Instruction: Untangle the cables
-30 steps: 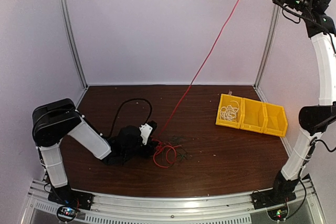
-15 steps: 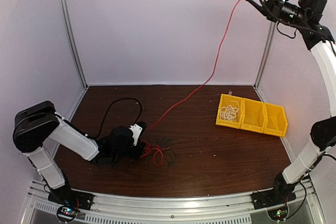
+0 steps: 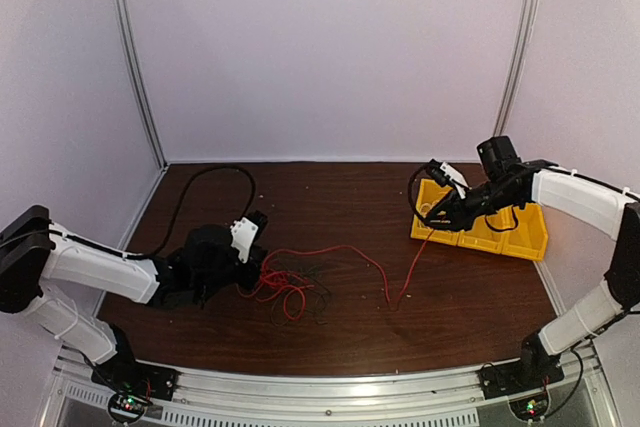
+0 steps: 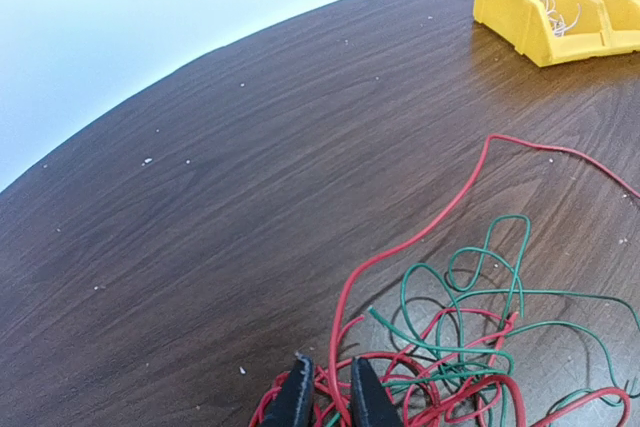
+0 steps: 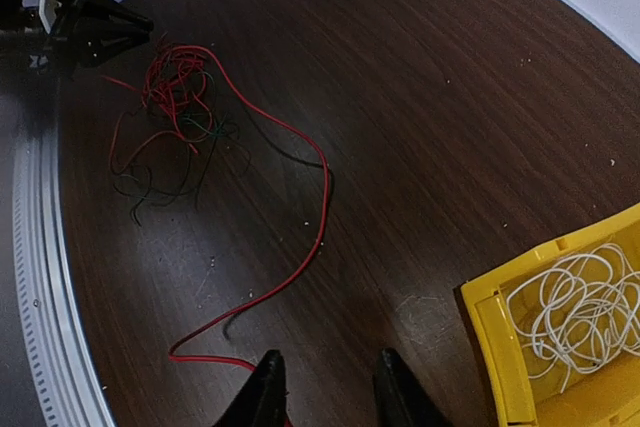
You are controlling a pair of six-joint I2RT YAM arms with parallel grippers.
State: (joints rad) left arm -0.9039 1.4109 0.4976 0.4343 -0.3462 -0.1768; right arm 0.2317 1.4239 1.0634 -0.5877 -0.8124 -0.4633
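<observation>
— Where is the left claw point(image 4: 329, 363)?

— Low over the left side of the bench point(image 3: 340, 187), with its tips in the knot. Its two fingers are pressed nearly together, pinching a strand of the red cable point(image 3: 340, 249) that rises between them.

— And the knot itself?

— Red loops wound through a green cable point(image 4: 500, 287), which looks almost black from the top camera. Both lie flat on the wood, right at the claw's tips.

— Does the red one leave the heap?

— Yes. One long strand runs right across the bench and doubles back in a sharp bend. It then climbs toward the right claw point(image 5: 328, 357), which hangs above the wood just beside the left end of the yellow bin row point(image 3: 500, 232).

— Is that claw holding it?

— Its fingers stand spread, with bare wood showing between them. The red end passes under the finger on the left of the wrist view, at the picture's lower edge. Whether it touches that finger, I can't tell from there.

— The white cable point(image 5: 580, 312)?

— Coiled loosely in the leftmost of the three compartments, well apart from the knot.
</observation>
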